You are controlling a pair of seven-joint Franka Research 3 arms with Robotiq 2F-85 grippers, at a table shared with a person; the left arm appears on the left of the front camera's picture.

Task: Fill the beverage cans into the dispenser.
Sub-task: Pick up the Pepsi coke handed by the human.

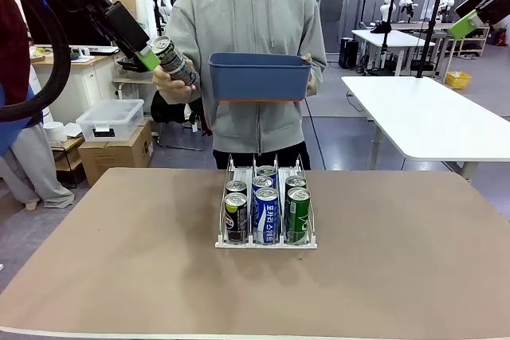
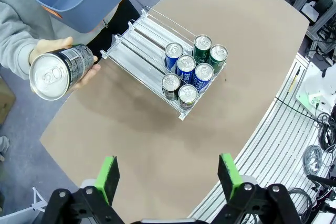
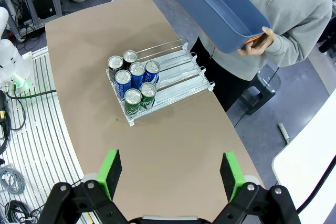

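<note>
The dispenser (image 1: 265,243) stands mid-table with several beverage cans at its near end: dark ones (image 1: 237,216) in the left lane, blue-and-white (image 1: 266,212) in the middle, green (image 1: 298,212) on the right. The person's hand holds one more black can (image 1: 175,61) in the air, tilted, at the upper left. My left gripper (image 1: 147,58) hangs open right beside that can; in the left wrist view the can (image 2: 58,72) lies beyond and left of the open fingers (image 2: 108,174). My right gripper (image 1: 466,23) is raised at the top right, open and holding nothing (image 3: 170,162).
The person stands at the far edge and holds a blue plastic bin (image 1: 259,76) at chest height with the other hand. The back halves of the dispenser lanes (image 2: 142,40) are bare. A white table (image 1: 430,113) stands behind on the right.
</note>
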